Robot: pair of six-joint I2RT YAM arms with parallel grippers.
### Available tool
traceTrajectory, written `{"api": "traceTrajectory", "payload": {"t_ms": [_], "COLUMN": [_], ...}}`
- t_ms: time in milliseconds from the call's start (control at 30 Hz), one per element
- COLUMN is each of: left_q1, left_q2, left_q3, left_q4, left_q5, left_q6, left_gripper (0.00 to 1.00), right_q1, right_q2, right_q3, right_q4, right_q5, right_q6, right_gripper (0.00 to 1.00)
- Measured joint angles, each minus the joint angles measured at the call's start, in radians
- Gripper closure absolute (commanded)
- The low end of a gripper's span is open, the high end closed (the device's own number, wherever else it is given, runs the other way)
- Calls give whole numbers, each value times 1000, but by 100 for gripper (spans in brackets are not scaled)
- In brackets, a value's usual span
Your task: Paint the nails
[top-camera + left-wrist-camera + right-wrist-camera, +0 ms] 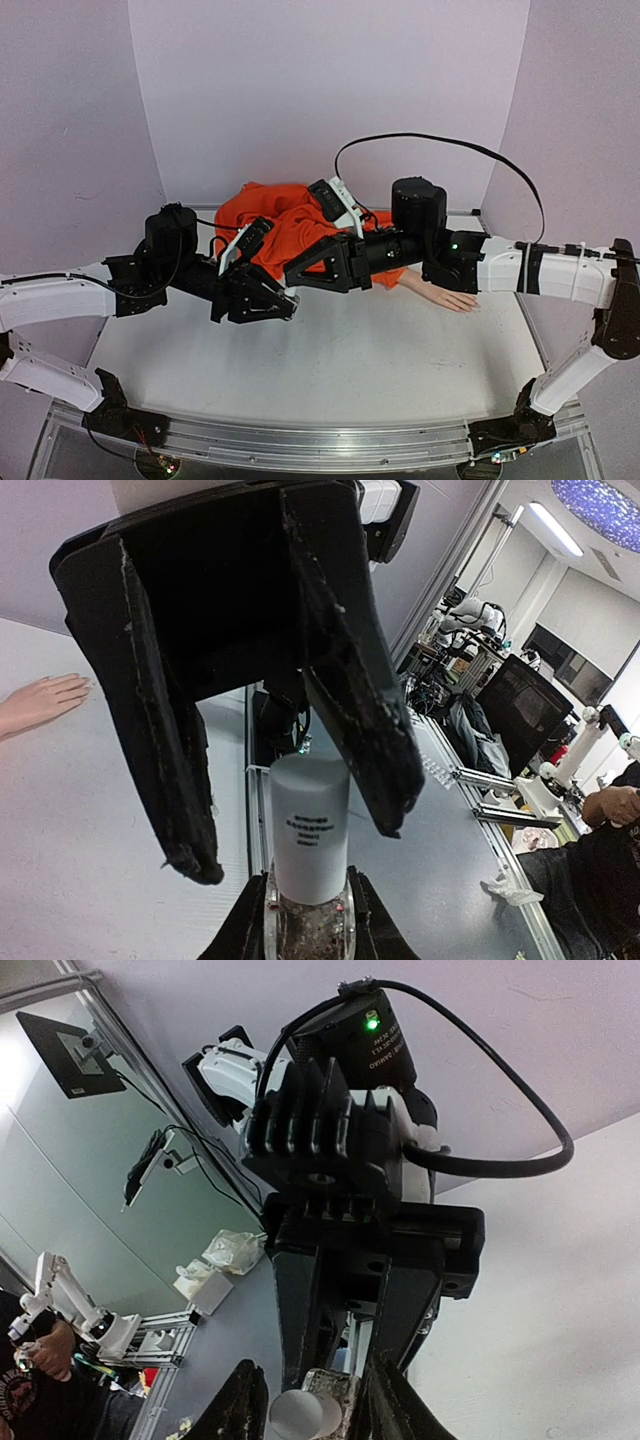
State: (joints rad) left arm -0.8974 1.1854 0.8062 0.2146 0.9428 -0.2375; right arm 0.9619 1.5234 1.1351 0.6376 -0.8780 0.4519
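From its base at the near edge of the white table (350, 365), the left arm (60, 300) folds outward at the elbow and then runs its forearm inward, almost level. The right arm (560, 270) mirrors it from the other side. The two wrists meet nose to nose above the middle of the table.

The left gripper (310, 900) is clamped on the body of a small clear glass bottle (308, 930) and holds it off the table, with its white cylindrical cap (310, 820) toward the other arm. The right gripper (295, 845) faces it head-on. Its black fingers (160, 740) stand apart on either side of the cap, not pressed onto it.

Farther back and to the right, the pale peach mannequin hand (445, 294) lies palm down on the table, well apart from both grippers. Its slim fingers point right, and the nails (80, 687) at their tips are too small to make out clearly. Behind it the crumpled orange fabric sleeve (285, 225) lies heaped toward the back wall.
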Motion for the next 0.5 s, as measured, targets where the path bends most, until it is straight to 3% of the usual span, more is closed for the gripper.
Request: {"api": "traceTrajectory", "payload": {"t_ms": [233, 433, 500], "left_q1": [0, 2, 2], "left_q2": [0, 0, 0], "left_q3": [0, 0, 0], "left_q4": [2, 2, 1], "left_q5": [8, 7, 7], "left_q6": [0, -5, -26], "left_gripper": [100, 100, 100], "right_q1": [3, 7, 10], "right_q2": [19, 26, 25], "right_q3": [0, 1, 1], "right_q4": [38, 53, 59], "right_q5": [-29, -46, -40], "right_q6": [17, 20, 7], "right_gripper": [68, 95, 100]}}
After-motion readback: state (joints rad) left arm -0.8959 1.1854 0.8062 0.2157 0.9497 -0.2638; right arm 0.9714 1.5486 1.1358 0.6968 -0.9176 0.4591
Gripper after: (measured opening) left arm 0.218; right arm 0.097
